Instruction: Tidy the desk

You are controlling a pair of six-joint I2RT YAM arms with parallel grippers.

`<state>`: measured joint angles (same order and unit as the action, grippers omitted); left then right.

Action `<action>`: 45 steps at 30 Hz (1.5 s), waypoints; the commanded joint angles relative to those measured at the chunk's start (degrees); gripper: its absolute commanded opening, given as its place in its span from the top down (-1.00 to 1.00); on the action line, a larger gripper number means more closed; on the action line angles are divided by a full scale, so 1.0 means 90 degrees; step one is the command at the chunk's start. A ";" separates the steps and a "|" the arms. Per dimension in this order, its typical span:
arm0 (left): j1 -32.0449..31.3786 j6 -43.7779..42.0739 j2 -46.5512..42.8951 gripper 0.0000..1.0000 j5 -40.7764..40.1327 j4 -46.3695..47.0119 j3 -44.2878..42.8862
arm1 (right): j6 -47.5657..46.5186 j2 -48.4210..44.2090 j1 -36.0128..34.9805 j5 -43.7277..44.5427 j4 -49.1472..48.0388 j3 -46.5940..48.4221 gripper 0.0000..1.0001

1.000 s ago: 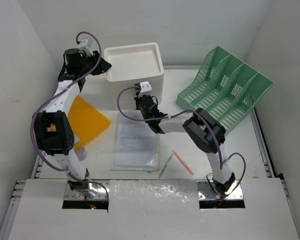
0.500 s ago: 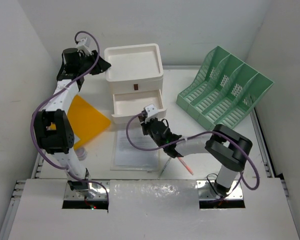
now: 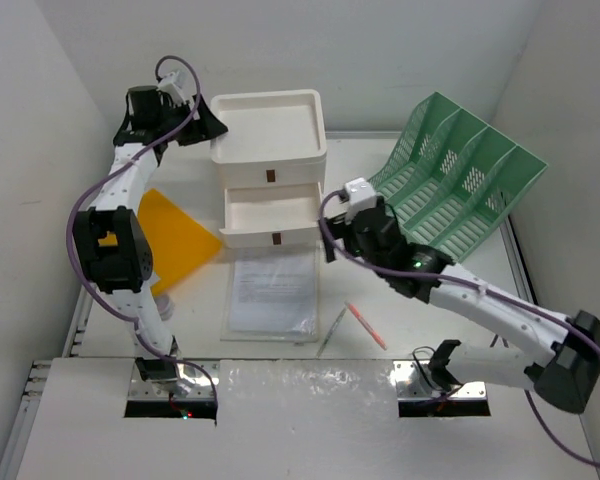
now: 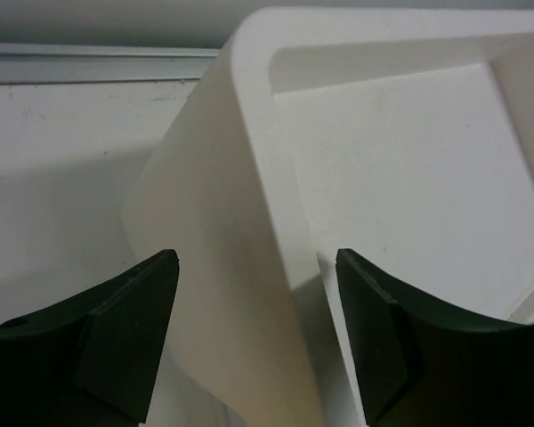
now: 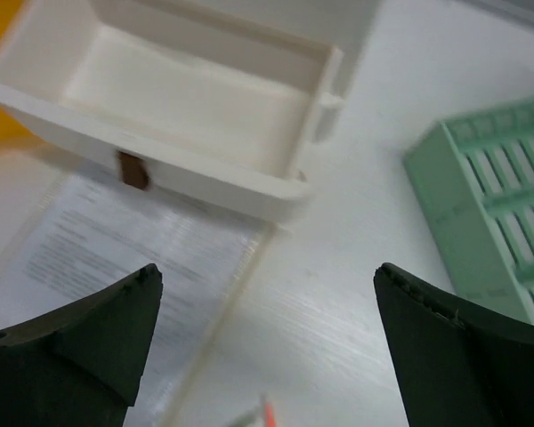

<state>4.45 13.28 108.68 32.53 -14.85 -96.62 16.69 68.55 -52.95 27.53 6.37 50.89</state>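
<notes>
The desk (image 3: 195, 300) is a white tabletop carrying a white three-drawer box (image 3: 270, 130). The box's middle drawer (image 3: 272, 212) stands pulled out and looks empty in the right wrist view (image 5: 187, 107). My left gripper (image 3: 208, 125) is at the box's back left corner. In its wrist view the left gripper (image 4: 256, 258) is open, its jaws straddling the box's rim (image 4: 249, 133). My right gripper (image 3: 342, 240) hangs above the desk just right of the drawer. It is wide open (image 5: 267, 276) with nothing between its fingers.
A sheet in a clear sleeve (image 3: 272, 290) lies in front of the box. An orange folder (image 3: 175, 235) lies to its left. A red pen (image 3: 365, 325) and a grey pen (image 3: 330, 332) lie near the front. A green mesh file rack (image 3: 450, 190) stands back right.
The middle drawer has come out of the box. My right gripper has let go of its handle, opened wide and moved up and to the right. The left gripper's jaws have widened.
</notes>
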 commanded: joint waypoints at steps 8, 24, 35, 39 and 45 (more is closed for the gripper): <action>0.0072 -0.0654 -0.0337 -0.47 -0.0286 -0.1444 -0.2144 | 0.0617 -0.0967 0.1528 -0.2617 0.2322 -0.1776 -0.67; -0.1412 -0.3613 -0.3023 -0.43 0.0594 -0.3994 -0.0193 | 0.1163 0.0342 0.1508 -0.2845 0.0590 -0.3419 0.04; -0.3579 -0.4766 -0.3872 -0.29 -0.0188 -0.4492 0.2317 | 0.1231 -0.1140 0.1479 -0.2061 0.1666 -0.2686 0.07; -0.3600 -0.4737 -0.4126 -0.32 -0.0421 -0.4503 0.2249 | 0.1300 -0.2020 0.0935 -0.3380 0.0486 -0.3183 -0.15; -0.3600 -0.4513 -0.4059 -0.33 -0.0461 -0.4307 0.2464 | 0.1437 -0.0960 0.0103 -0.2541 0.0933 -0.3009 -0.30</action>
<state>-28.16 -27.57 71.88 28.53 -55.79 -74.22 27.77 54.37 -50.63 3.90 14.63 23.16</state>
